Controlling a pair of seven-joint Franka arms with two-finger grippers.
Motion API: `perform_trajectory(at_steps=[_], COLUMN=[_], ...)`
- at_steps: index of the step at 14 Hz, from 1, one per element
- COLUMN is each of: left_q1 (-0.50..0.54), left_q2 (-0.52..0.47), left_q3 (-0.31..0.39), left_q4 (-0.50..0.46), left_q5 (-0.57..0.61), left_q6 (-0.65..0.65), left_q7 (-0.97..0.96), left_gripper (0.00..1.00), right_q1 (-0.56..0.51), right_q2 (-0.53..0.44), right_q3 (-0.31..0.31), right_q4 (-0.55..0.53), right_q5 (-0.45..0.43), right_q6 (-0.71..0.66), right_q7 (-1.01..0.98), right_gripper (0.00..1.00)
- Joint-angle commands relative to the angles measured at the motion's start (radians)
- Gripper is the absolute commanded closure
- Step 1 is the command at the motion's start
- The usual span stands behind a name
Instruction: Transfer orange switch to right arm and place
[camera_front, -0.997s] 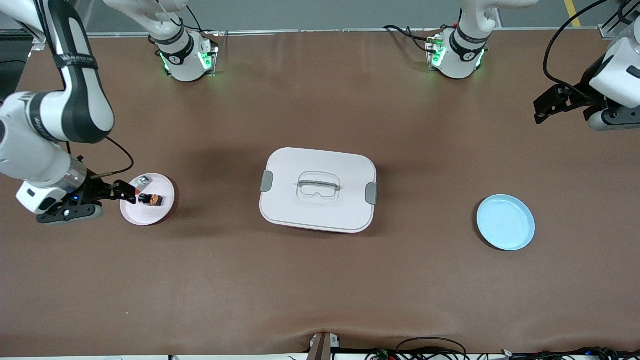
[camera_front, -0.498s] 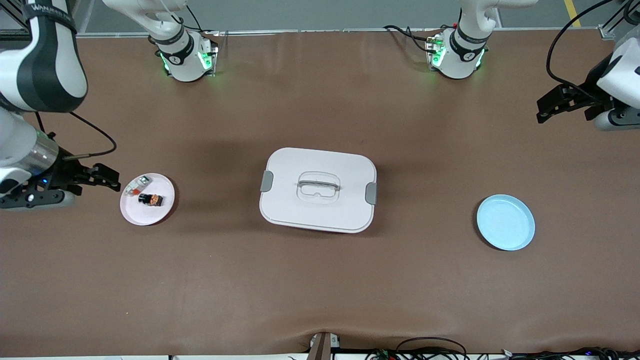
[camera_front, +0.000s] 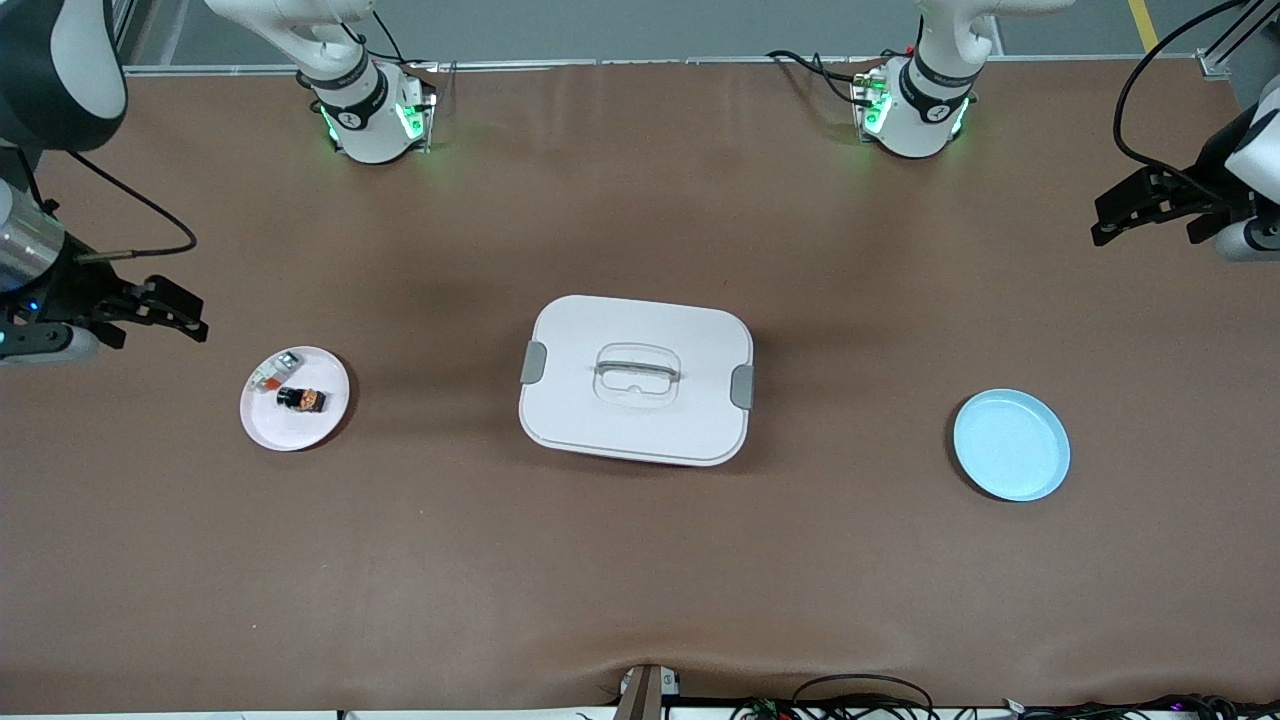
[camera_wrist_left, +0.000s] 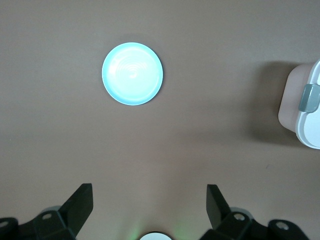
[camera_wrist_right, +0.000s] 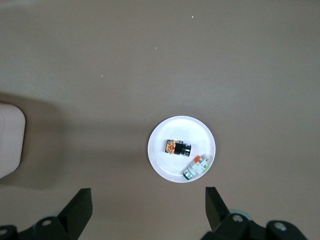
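Note:
The orange switch (camera_front: 303, 399), a tiny black block with orange markings, lies on a small pale pink plate (camera_front: 285, 428) toward the right arm's end of the table. In the right wrist view the orange switch (camera_wrist_right: 177, 148) rests near the middle of the plate (camera_wrist_right: 175, 129). My right gripper (camera_front: 195, 315) hangs open and empty over bare table beside the plate; the right gripper (camera_wrist_right: 147, 205) holds nothing between its fingers. My left gripper (camera_front: 1100, 225) is open and empty over the left arm's end of the table, and the left gripper (camera_wrist_left: 149, 205) shows only bare table between its fingers.
A grey-white part with a red-orange tab (camera_front: 272, 372) shares the plate with the switch. A white lidded box (camera_front: 600, 330) with grey clips stands mid-table. A light blue plate (camera_front: 1010, 445) lies toward the left arm's end, also visible as the blue plate (camera_wrist_left: 132, 74).
My right gripper has lifted off the pink plate and drawn back toward the table's end, leaving the switch lying there. The left gripper has barely moved near its end.

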Motion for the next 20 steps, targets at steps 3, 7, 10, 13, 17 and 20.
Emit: perform_trajectory(at_steps=[3,7,10,13,17,20], left_q1=[0.007,0.002,-0.002,-0.002,-0.001,0.002], left_q2=[-0.016,-0.018,-0.033,-0.038,-0.035,-0.03], left_q3=[-0.002,-0.004,-0.006,-0.007,-0.007,-0.006], left_q4=[-0.002,-0.002,-0.021,-0.024,-0.022,-0.019], left_q5=[-0.042,-0.039,-0.028,-0.027,-0.027,-0.025], left_q6=[0.002,0.0,-0.001,-0.003,-0.006,-0.006], left_q7=[0.025,0.044,0.045,0.045,0.039,0.035], left_gripper=[0.0,0.0,0.0,0.0,0.0,0.0], right_q1=[-0.004,-0.004,-0.004,-0.01,-0.032,-0.032], right_q2=[-0.061,-0.092,-0.092,-0.085,-0.082,-0.069], right_q3=[0.003,0.004,0.004,0.003,0.003,0.004], right_q4=[-0.004,-0.004,-0.004,-0.002,-0.002,0.04], right_q5=[-0.007,-0.004,-0.002,-0.002,0.002,-0.002], right_q6=[-0.061,-0.083,-0.097,-0.092,-0.088,-0.086], right_q7=[0.042,0.089,0.111,0.109,0.099,0.106], right_gripper=[0.0,0.0,0.0,0.0,0.0,0.0])
